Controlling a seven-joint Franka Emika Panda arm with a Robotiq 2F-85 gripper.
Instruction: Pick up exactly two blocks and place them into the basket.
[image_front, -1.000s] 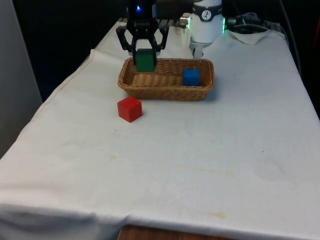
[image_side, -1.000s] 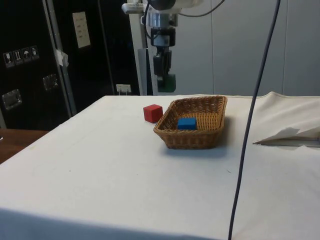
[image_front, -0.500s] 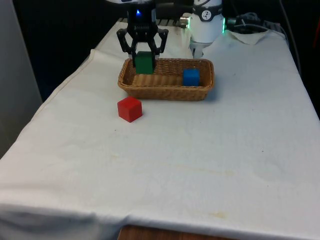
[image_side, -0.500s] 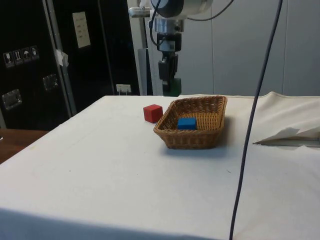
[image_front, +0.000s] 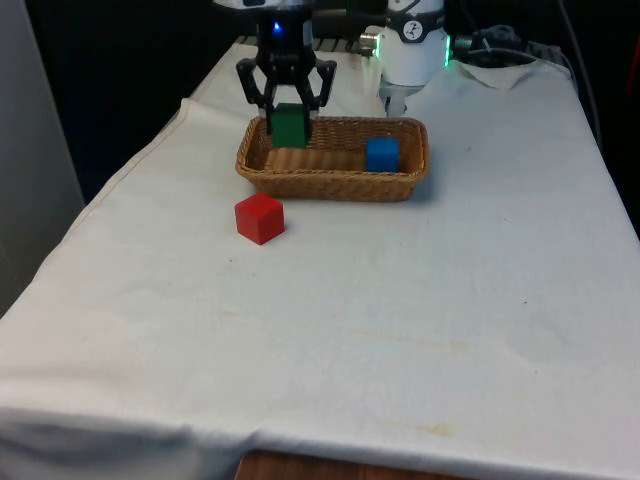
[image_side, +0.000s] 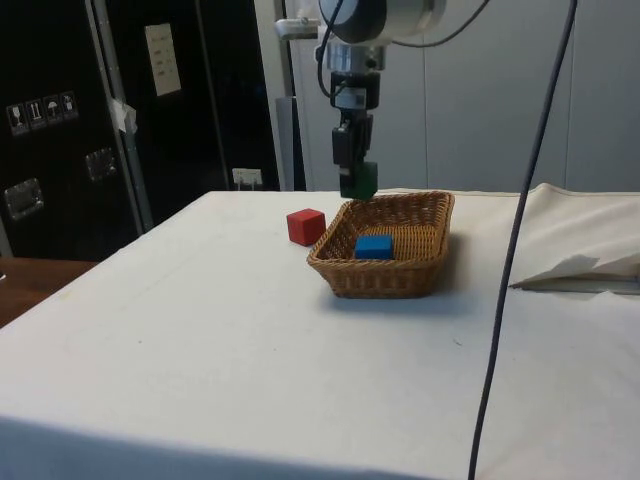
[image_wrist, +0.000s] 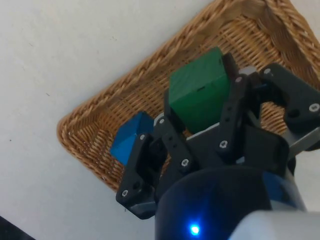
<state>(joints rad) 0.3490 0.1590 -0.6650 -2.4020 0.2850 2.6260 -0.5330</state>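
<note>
A green block (image_front: 290, 125) is held in the gripper (image_front: 289, 112) above the end of the basket (image_front: 330, 184) nearest the front view's left, in the upper middle of that frame. The block is roughly cubic, so no long axis can be made out; it hangs with its faces about square to the table, and in the wrist view it (image_wrist: 199, 92) is seen turned slightly askew to the basket's (image_wrist: 100, 135) long sides. The basket is oblong, its long axis running across the front view from left to right.

The two fingers (image_wrist: 233, 112) are closed onto opposite faces of the green block, spread no wider than the block itself. In the side view the block (image_side: 358, 180) is seen just over the basket's (image_side: 385, 280) rim, apart from the wicker.

Three blocks are counted: the green one in the grip, one blue block (image_front: 382, 154) lying inside the basket towards the front view's right, and one red block (image_front: 260, 218) on the white cloth (image_front: 400, 300) just in front of the basket, apart from it. One basket is present.
</note>
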